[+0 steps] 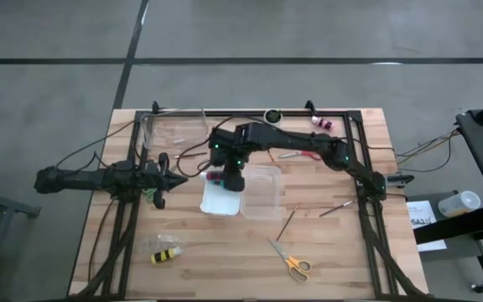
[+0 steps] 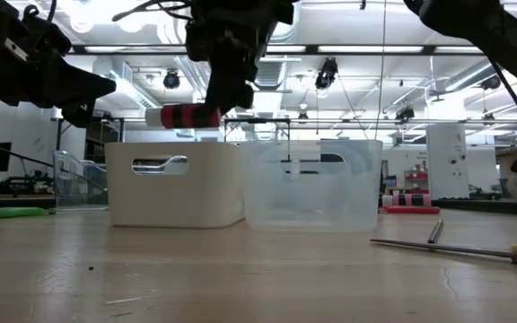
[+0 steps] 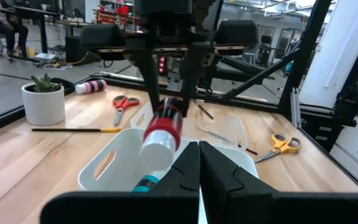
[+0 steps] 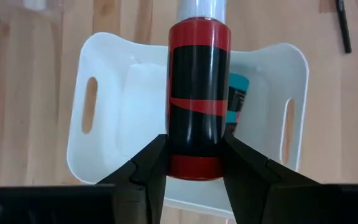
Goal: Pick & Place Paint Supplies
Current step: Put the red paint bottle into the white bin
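Observation:
My right gripper point(image 1: 223, 178) point(image 4: 194, 171) is shut on a red-and-black paint bottle point(image 4: 199, 93) point(image 2: 184, 117) with a white cap. It hangs over the white bin point(image 1: 210, 204) point(image 4: 104, 74) near the table's middle. A teal bottle point(image 4: 238, 96) lies inside that bin. My left gripper point(image 1: 174, 180) point(image 3: 197, 168) waits shut at the table's left, pointing level at the bin. A yellow-and-black bottle point(image 1: 166, 255), yellow scissors point(image 1: 290, 262), red scissors point(image 1: 304, 154), a purple bottle point(image 1: 322, 124) and thin brushes point(image 1: 288, 222) lie on the table. My right gripper pinches the red bottle's body near its bottom end point(image 4: 197, 155) between its two fingers point(image 4: 148, 168), one on each side. The fingers slant down from the table's right. The bottle lies about level, white cap point(image 2: 155, 117) toward the table's left, clear above the white bin.
A clear bin point(image 1: 262, 191) point(image 2: 312, 188) stands against the white bin's right side. A clear container point(image 1: 162, 130) stands at the far left and a small white plant pot point(image 1: 272, 115) at the far edge. A black frame point(image 1: 359, 151) runs around the table.

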